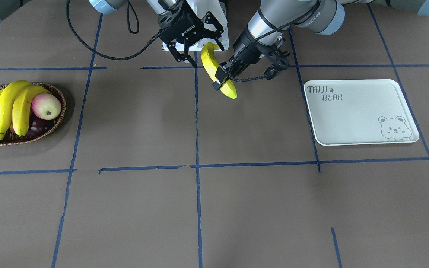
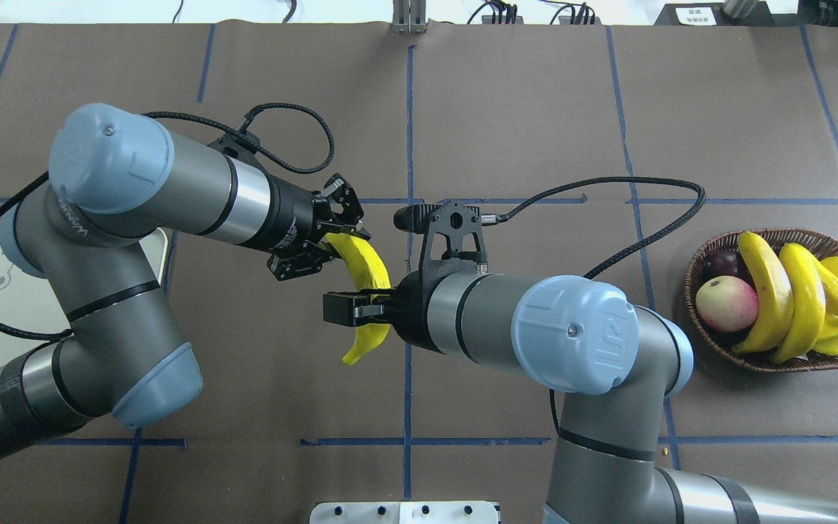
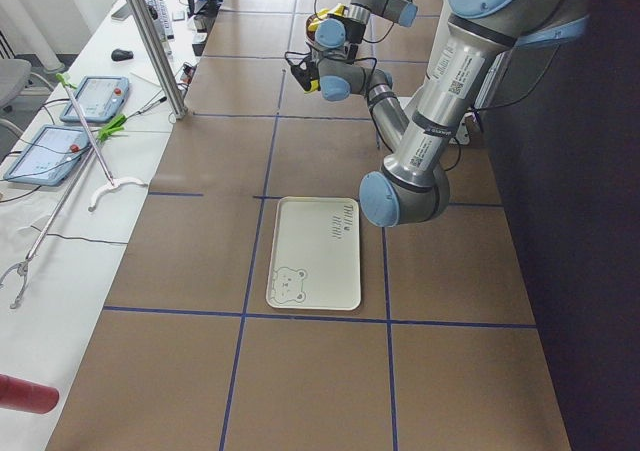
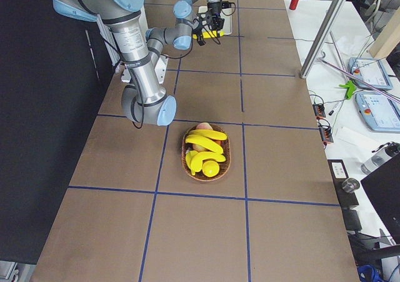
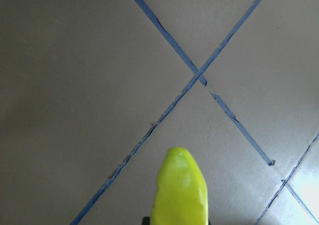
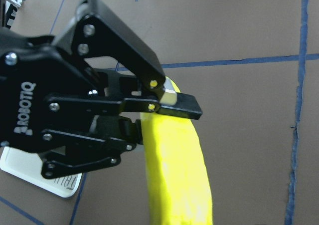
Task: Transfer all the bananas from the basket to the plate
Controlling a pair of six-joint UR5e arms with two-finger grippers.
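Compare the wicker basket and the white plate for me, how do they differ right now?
The basket is dark woven wicker and oval; the plate is smooth, white, rounded-rectangular, with a bear drawing. The basket holds bananas and other fruit; the plate holds nothing. Both sit flat on the table, on opposite sides.

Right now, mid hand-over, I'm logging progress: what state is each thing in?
Left claw: shut on a banana, held off the table.
Right claw: open, at that banana's other end.
Basket: holds three bananas.
Plate: empty.
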